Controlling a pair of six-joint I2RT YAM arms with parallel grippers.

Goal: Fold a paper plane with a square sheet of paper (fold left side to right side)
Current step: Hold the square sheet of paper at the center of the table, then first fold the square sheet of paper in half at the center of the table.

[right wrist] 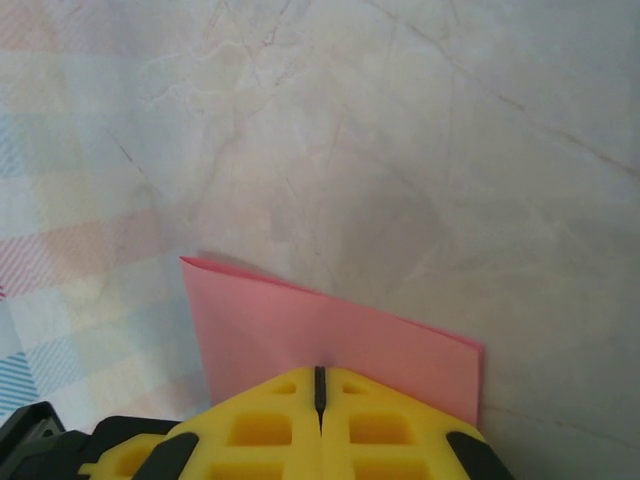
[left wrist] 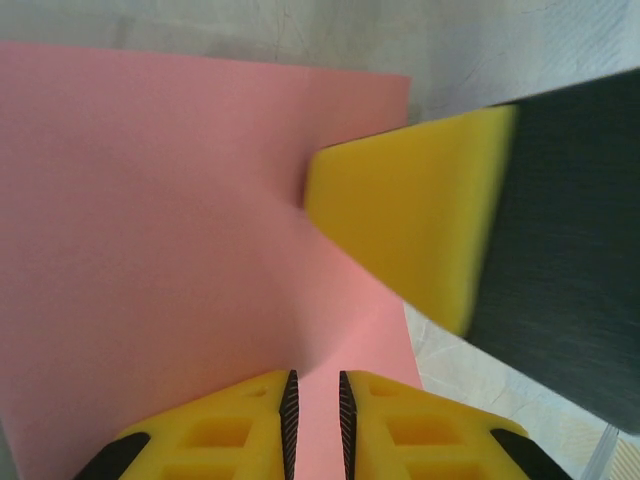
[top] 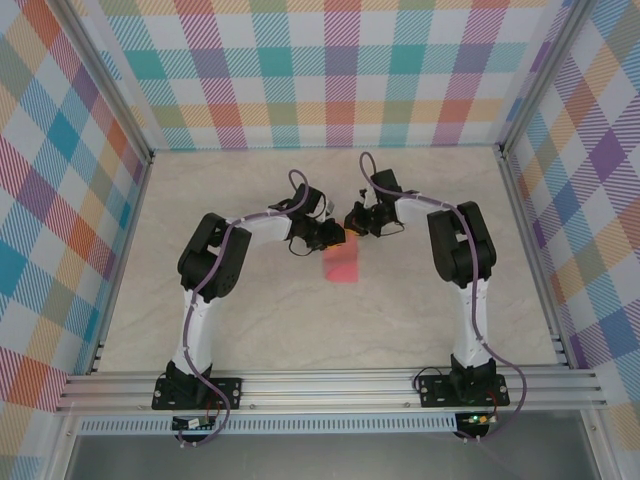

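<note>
The square sheet of paper (top: 342, 264) is pink-red and lies folded on the table's middle, now a narrow rectangle. My left gripper (top: 332, 238) hangs over its far end. In the left wrist view its jaws (left wrist: 315, 400) stand a narrow gap apart, with the pink paper (left wrist: 150, 250) showing through the gap below them. My right gripper (top: 353, 222) comes in from the right, also at the far end. Its jaws (right wrist: 320, 385) are shut, tips down on the folded paper (right wrist: 330, 335), whose far edge they hide. One right finger (left wrist: 410, 215) rests on the paper's right part.
The marble-look table (top: 250, 320) is ringed by plaid walls (top: 330, 70), with an aluminium rail (top: 330, 385) along the near edge where both arm bases stand. The two arms bend inward and their wrists nearly meet above the paper.
</note>
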